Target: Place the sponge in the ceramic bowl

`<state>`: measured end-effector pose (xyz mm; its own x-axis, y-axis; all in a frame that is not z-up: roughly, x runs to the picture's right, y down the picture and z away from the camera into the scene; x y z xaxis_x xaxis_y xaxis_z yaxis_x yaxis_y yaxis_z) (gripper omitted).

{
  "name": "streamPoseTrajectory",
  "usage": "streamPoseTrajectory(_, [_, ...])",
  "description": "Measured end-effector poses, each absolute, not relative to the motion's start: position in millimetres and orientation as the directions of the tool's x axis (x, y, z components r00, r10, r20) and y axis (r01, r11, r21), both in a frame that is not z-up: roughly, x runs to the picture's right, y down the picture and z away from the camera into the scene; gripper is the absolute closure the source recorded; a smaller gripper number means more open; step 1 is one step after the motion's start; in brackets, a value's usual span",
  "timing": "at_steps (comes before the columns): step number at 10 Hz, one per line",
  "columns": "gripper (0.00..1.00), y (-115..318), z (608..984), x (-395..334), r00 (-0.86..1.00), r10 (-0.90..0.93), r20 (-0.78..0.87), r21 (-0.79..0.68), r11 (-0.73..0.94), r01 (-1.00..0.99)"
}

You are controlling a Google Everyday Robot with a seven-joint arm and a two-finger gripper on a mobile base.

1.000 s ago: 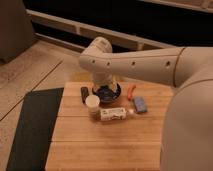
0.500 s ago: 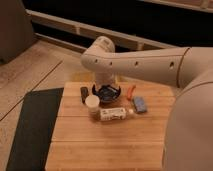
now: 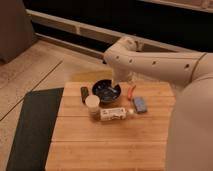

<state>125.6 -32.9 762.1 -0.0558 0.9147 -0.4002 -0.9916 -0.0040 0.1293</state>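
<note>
Single camera view, looking down on a wooden slatted tabletop (image 3: 100, 145).

- The white robot arm (image 3: 155, 62) is seen coming in from the right, bent at an elbow above the far edge of the tabletop and turned downward.
- The end effector (image 3: 117, 85) is located at the lower end of that arm, over the right rim of the ceramic bowl (image 3: 102, 95). Whether it is wide or narrow cannot be told, and nothing is seen held in it.
- The ceramic bowl is black and glossy with pale marks inside, and is placed near the far middle of the tabletop.
- The sponge (image 3: 140, 104) is a small blue-grey block lying flat on the tabletop, right of the bowl and apart from it. It is not in the bowl.
- A thin orange-red object (image 3: 132, 91) is seen between the bowl and the sponge, slightly farther back.
- A white labelled bottle (image 3: 114, 113) is laid on its side in front of the bowl.
- A cream-lidded jar (image 3: 92, 104) is stood upright just left of the bottle.
- A small dark object (image 3: 84, 93) is seen just beside the bowl's left side.
- A dark mat (image 3: 35, 125) is laid on the floor left of the tabletop.
</note>
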Motion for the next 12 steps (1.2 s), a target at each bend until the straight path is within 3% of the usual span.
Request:
streamPoseTrajectory(4, [0.35,-42.1,780.9,192.8,-0.096,0.931,-0.352,0.039,-0.088,-0.995])
streamPoseTrajectory(10, [0.35,15.8,837.0,226.4,-0.099,0.873,-0.478,-0.065,-0.148,-0.987])
streamPoseTrajectory(12, [0.35,19.6,840.5,225.4,-0.095,0.867,-0.489,-0.067,-0.146,-0.987])
